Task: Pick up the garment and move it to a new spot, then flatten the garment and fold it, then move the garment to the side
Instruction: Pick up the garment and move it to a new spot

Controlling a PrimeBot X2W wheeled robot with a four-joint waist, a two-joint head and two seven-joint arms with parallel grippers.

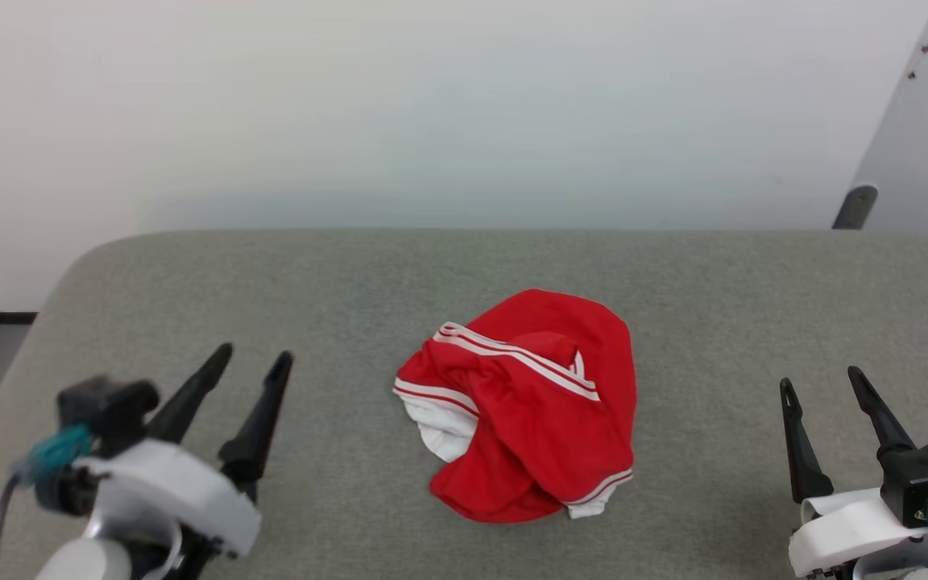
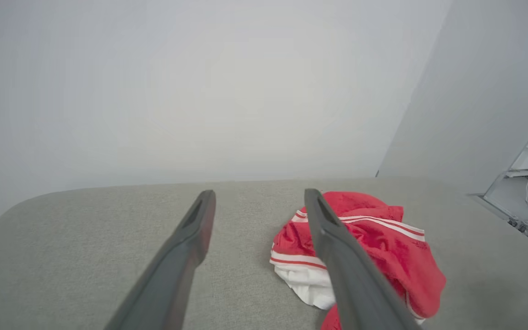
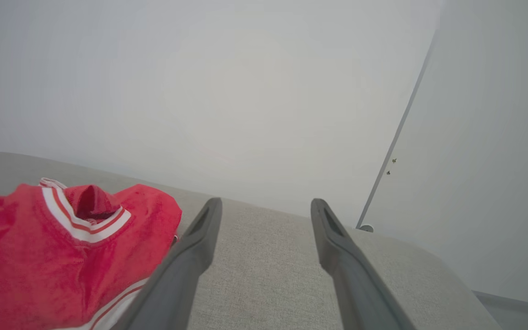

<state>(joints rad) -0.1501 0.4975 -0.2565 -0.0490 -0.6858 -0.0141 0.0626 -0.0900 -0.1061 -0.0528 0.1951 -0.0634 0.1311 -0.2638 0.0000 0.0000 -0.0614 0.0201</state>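
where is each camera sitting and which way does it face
Head view: above, looking forward and down at the garment on the grey surface; left gripper and right gripper show, both open.
Left wrist view: low over the surface, along its own fingers; garment on the right.
Right wrist view: same, garment on the left.
All share the garment.

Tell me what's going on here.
A two-armed robot faces a grey cushioned surface where a red garment with white striped trim lies crumpled in the middle. The left end effector and the right end effector hover open on either side of it, neither touching the cloth. Nothing has been picked up yet, so the moving, flattening and folding are all undone.
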